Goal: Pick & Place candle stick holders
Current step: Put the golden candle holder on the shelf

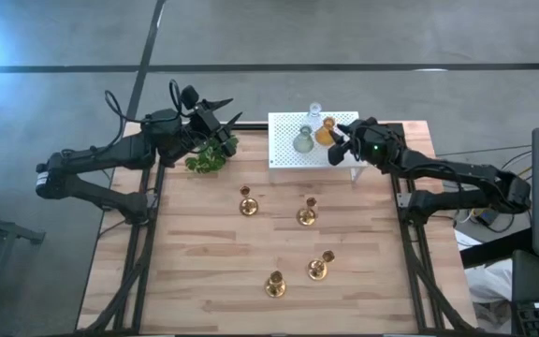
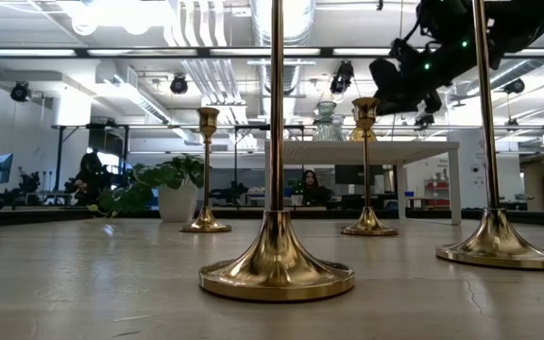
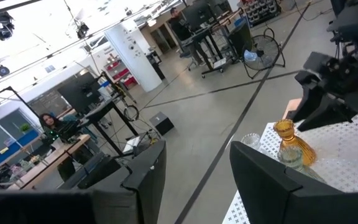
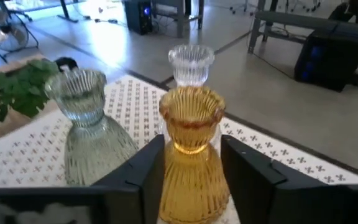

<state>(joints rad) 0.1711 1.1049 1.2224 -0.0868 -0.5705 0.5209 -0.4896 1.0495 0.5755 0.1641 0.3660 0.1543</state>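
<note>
Ribbed amber glass candle holder (image 4: 191, 155) just ahead of our right tool's (image 4: 191, 171) spread fingers, not yet gripped, fluted green holder (image 4: 89, 134) beside, left tool (image 3: 194, 171) spread, empty.

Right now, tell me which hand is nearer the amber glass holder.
Right. The right hand has its fingers just short of the amber glass holder on the white stand. The left hand hovers by the plant, across the stand from it.

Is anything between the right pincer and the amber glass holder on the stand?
Nothing visible. The right pincer has its fingers just short of the amber holder; the green holder stands beside it, the clear holder behind.
</note>
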